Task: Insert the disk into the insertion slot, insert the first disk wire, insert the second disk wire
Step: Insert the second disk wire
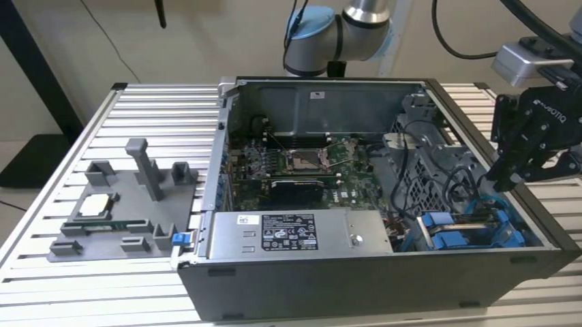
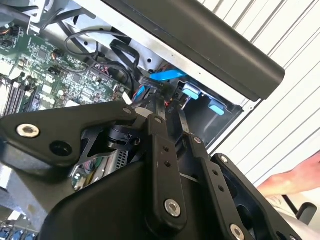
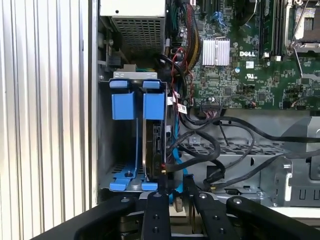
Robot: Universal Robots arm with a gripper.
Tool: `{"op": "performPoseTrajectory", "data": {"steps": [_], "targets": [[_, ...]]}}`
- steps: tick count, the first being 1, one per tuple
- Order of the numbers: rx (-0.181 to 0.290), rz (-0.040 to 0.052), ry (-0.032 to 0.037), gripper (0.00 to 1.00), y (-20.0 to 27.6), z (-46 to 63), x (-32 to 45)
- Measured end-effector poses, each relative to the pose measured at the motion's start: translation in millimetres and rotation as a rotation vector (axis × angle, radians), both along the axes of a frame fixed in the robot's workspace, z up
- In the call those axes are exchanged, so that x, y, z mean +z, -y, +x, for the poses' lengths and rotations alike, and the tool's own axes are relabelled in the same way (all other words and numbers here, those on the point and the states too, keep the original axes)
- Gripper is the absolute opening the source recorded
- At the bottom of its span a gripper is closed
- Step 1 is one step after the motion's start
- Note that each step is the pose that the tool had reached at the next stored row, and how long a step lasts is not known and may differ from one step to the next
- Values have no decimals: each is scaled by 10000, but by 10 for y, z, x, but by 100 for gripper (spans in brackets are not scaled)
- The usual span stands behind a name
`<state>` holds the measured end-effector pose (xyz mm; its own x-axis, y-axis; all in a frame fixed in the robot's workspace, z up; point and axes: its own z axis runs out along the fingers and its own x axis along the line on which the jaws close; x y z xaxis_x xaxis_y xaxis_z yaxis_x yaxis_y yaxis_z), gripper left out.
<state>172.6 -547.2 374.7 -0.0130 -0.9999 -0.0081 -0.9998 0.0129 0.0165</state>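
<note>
So the black metal claw (image 1: 523,174) hangs over the grey case's (image 1: 364,289) edge, can't tell its grip. Flat disk (image 3: 154,145) sits edge-on in the blue-tabbed metal slot (image 3: 106,150).

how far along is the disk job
Done: the disk sits in the slot. In hand: the gripper hangs near its wired end. Left: a black wire reaches the disk, but whether either wire is plugged in I cannot tell.
</note>
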Motion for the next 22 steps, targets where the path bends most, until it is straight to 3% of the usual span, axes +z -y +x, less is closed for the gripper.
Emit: {"op": "performPoseTrajectory", "data": {"steps": [4,9,17,22], "targets": [[0,1,0,100,-38,39,-1],[0,-1,0,100,-43,128,-3],[1,7,1,100,27,154,-27],[0,7,1,100,46,154,-43]]}}
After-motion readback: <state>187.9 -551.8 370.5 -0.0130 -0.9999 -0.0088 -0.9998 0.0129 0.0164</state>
